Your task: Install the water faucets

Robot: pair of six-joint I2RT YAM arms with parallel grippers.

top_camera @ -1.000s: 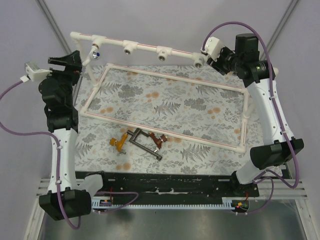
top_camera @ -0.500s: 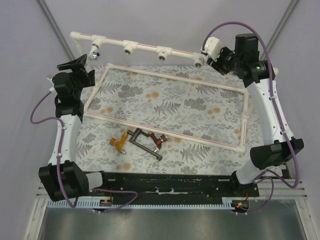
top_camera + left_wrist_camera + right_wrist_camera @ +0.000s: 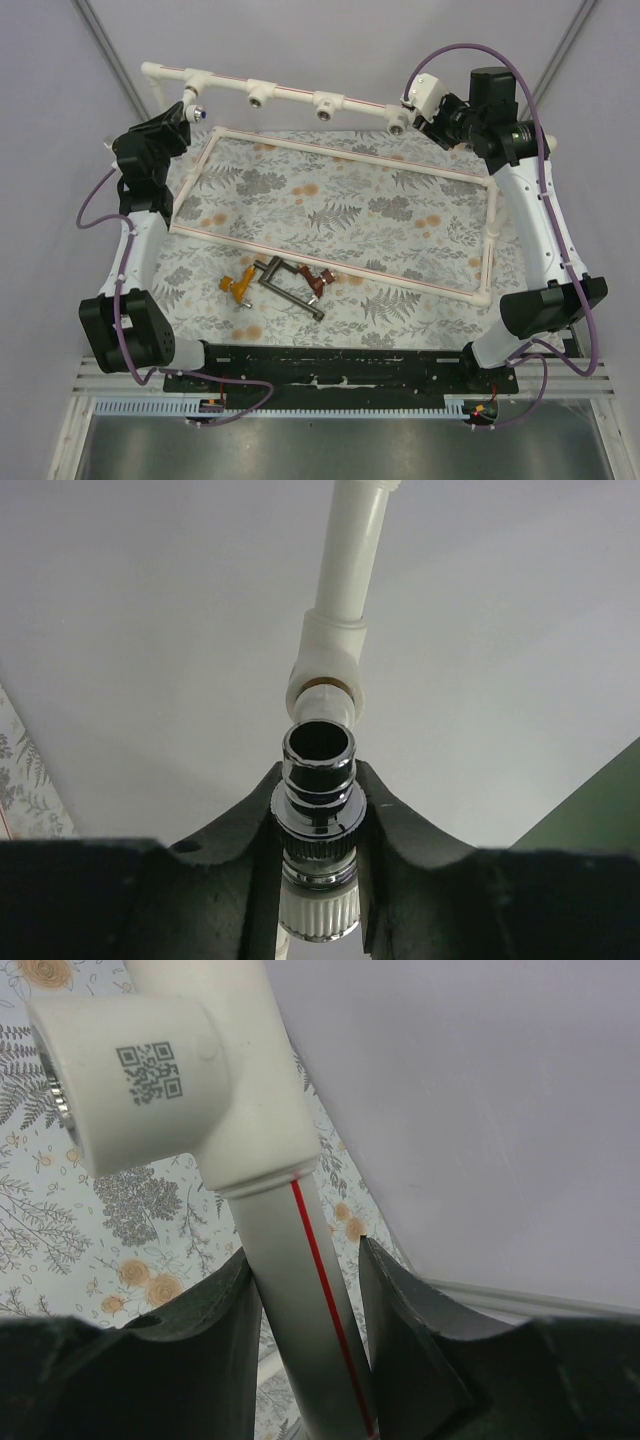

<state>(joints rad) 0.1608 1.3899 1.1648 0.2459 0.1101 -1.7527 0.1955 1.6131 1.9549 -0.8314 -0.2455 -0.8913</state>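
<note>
The white faucet (image 3: 318, 810), pinched tight in the left fingers (image 3: 230, 830) at the far-left tee socket (image 3: 325, 675), may cross-thread if turned while tilted; the right fingers (image 3: 200, 1320) clamp the pipe rail (image 3: 300, 1260).

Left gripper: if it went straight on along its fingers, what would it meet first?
The left gripper, closed on the white faucet, points at a metal-ringed tee socket of the white pipe rail. The faucet's white end would probably meet that socket first; the gap between them is unclear.

Pale lilac walls (image 3: 330, 40) close around my tabletop (image 3: 390, 215), which wears a grey fern-and-flower print under soft even light
</note>
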